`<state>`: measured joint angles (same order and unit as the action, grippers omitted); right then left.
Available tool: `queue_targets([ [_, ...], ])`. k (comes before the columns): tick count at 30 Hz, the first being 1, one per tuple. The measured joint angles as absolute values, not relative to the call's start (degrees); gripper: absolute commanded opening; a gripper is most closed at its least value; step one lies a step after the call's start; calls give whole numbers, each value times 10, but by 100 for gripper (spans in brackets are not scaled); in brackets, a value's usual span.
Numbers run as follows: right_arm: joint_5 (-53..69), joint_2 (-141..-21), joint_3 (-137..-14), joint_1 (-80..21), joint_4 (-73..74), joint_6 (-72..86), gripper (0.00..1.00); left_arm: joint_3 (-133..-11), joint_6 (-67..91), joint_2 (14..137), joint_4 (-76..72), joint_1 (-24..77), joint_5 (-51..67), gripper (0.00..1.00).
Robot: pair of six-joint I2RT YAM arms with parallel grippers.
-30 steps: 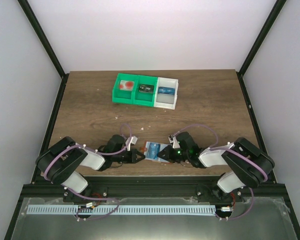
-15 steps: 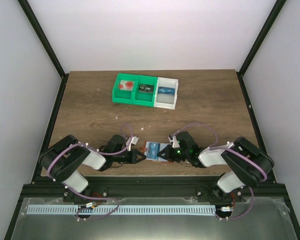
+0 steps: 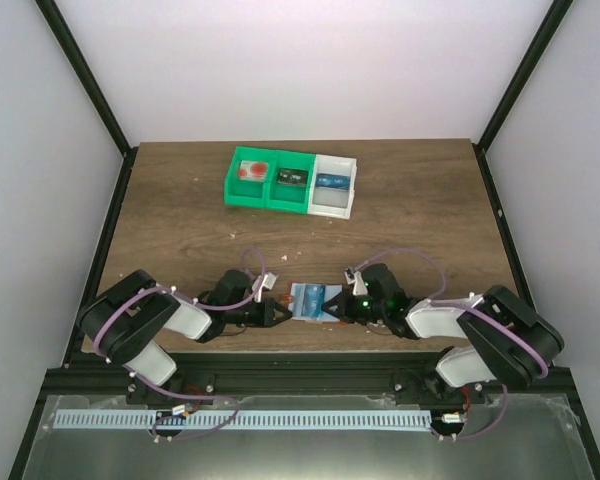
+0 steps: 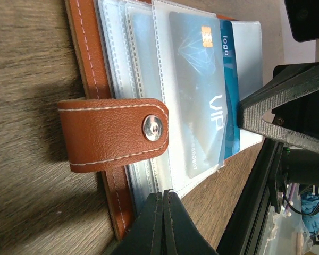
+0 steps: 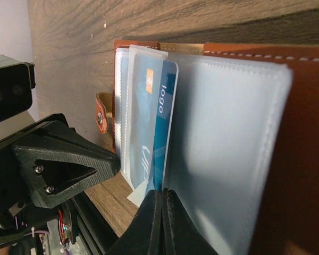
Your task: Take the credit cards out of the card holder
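The card holder (image 3: pixel 310 301) lies open on the surface (image 3: pixel 180 220) between your pincers. The left pincer (image 4: pixel 163 196) and right pincer (image 5: pixel 158 192) both look squeezed shut. The blue card (image 5: pixel 162 127) is probably thin, stiff and slippery, so pinch its bare edge.

From my remote seat I see the card holder (image 4: pixel 90 64) lying open on the wooden counter (image 4: pixel 32 202), its orange-brown strap (image 4: pixel 111 133) with a metal snap (image 4: pixel 152 128) folded over the clear sleeves. A blue credit card (image 4: pixel 202 95) (marked "VIP" and "logo", gold chip showing) sits in a sleeve, one long edge poking out. The left end effector (image 4: pixel 163 195) has its fingers pressed together at the sleeves' edge. The right end effector (image 4: pixel 247 114) points its black tip at the card's exposed edge.
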<state>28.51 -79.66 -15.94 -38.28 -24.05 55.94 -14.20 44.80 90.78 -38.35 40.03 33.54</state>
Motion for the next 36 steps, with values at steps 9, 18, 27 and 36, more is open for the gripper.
queue_targets([
  [9, 281, -753, -160, -375, -185, 533, 1, -141, 448, 907, -384, 400, 336, 0],
  [18, 260, -663, -164, -372, -70, 482, 1, -141, 456, 877, -356, 402, 350, 34],
  [27, 268, -535, -222, -371, 69, 431, 1, -199, 438, 739, -221, 402, 349, 69],
  [36, 381, -499, -258, -371, 85, 409, 1, -280, 378, 603, -91, 395, 365, 71],
])
